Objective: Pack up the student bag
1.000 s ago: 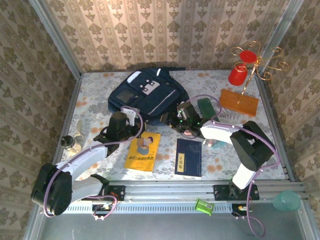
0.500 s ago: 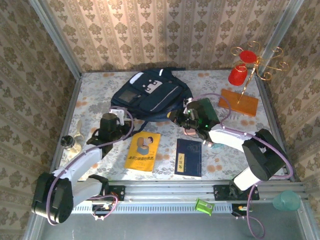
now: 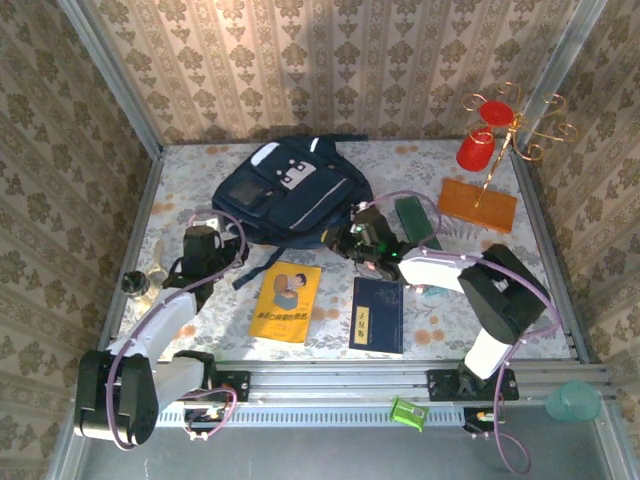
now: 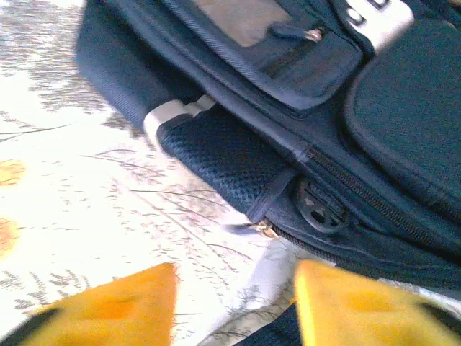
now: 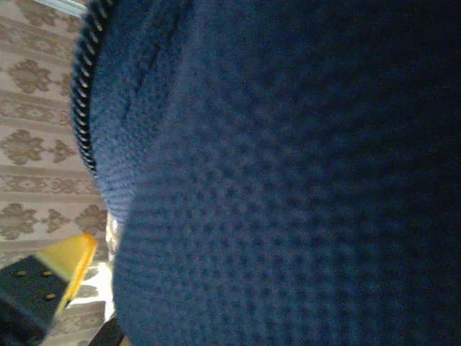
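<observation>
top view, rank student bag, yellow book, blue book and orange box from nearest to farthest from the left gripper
1. student bag, just beyond the left gripper
2. yellow book, near centre
3. blue book, right of it
4. orange box, far right

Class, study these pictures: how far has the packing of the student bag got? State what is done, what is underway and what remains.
Done: nothing looks packed; the student bag lies flat. In hand: the right gripper looks shut on its edge, the left gripper open beside it. Left: the yellow book, navy book, green item and orange box lie on the table.
</observation>
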`<act>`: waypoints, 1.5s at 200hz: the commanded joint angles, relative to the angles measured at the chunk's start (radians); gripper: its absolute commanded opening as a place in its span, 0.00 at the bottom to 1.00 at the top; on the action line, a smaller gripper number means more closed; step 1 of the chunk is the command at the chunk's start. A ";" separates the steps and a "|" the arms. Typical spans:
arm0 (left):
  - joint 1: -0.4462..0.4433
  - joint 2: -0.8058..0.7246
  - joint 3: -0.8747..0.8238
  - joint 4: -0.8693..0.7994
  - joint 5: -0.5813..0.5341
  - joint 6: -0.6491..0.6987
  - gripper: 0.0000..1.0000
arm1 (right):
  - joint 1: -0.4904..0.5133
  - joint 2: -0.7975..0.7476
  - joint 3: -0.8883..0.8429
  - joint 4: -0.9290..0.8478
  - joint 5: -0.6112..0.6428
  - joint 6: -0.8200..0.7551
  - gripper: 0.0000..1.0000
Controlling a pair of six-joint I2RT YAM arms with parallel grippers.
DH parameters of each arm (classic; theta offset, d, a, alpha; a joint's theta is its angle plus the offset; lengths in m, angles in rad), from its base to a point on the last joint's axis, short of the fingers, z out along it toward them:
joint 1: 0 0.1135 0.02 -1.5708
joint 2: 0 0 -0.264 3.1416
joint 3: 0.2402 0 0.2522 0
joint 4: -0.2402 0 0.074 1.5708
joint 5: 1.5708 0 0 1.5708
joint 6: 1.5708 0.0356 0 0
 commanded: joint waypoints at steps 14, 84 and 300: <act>0.015 -0.065 0.035 -0.069 -0.087 -0.049 0.71 | 0.033 0.100 0.075 -0.002 0.037 -0.038 0.35; -0.103 -0.018 0.125 -0.011 0.069 0.066 0.81 | 0.020 -0.199 0.041 -0.455 0.302 -0.430 0.62; -0.396 0.914 0.934 -0.376 -0.160 0.520 0.37 | -0.165 0.076 0.088 -0.309 0.082 -0.362 0.31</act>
